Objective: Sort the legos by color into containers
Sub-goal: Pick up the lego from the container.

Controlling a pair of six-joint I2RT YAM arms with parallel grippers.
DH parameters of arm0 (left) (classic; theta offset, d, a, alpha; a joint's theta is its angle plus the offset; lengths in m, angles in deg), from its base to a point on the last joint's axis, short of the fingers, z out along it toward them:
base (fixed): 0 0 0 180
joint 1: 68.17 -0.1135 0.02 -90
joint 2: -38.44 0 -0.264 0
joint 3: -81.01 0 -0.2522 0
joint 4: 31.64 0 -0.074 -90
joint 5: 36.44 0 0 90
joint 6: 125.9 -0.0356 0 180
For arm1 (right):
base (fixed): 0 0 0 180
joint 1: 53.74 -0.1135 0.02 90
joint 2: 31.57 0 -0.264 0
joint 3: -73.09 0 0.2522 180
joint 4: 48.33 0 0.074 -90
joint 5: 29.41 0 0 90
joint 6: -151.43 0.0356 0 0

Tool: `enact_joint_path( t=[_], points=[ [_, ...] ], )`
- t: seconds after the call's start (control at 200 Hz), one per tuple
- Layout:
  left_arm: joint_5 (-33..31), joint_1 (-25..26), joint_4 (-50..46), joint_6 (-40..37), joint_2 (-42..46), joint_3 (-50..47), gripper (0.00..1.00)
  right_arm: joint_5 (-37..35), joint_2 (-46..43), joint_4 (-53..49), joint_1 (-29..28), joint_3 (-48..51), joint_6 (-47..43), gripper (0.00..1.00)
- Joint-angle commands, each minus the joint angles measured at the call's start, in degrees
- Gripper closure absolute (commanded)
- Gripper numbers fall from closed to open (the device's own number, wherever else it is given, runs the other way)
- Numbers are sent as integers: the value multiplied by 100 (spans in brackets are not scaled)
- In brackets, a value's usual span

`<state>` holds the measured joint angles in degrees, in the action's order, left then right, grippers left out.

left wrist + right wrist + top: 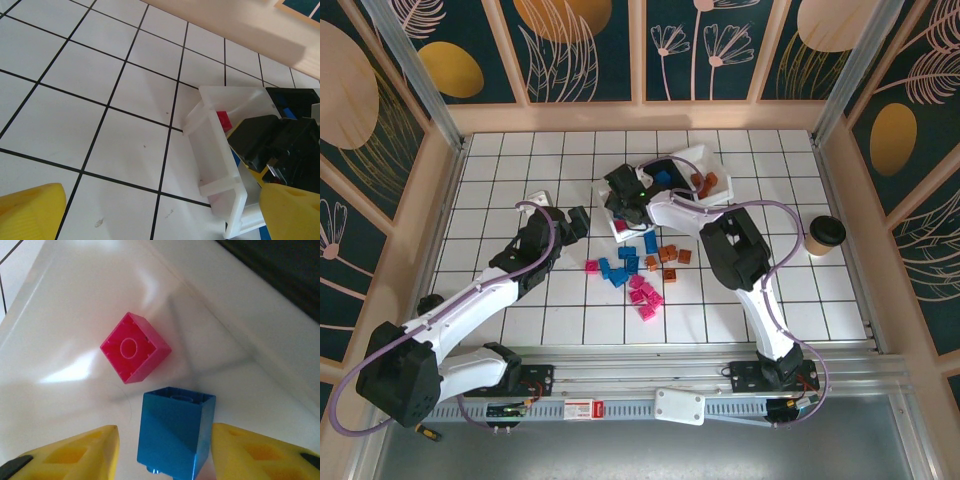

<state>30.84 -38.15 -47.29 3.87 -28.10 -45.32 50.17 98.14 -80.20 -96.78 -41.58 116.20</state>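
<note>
Your right tool is down inside the white tray, fingers partly apart. The blue brick stands between them with a gap showing on one side, so it's not clamped. I can't tell if it's resting on the tray floor. A pink brick lies in the same tray just beyond it. Your left tool hangs wide open and empty over the table beside that tray. Loose bricks lie scattered on the table, near the trays.
</note>
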Motion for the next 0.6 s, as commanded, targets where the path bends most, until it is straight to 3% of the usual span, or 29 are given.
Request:
enact_joint_path(
  t=[0.0,0.19,0.425,0.596],
  points=[
    [59,13,66,101,-50,107,1,9,425,-734,74,-321,-156,48],
    [47,13,108,120,-25,93,1,-186,790,-1450,57,-729,-357,52],
    [67,15,101,128,-65,101,1,-106,944,-1337,63,-681,-567,56],
    [73,13,58,119,-71,123,1,-206,768,-975,34,-599,-744,71]
  ],
)
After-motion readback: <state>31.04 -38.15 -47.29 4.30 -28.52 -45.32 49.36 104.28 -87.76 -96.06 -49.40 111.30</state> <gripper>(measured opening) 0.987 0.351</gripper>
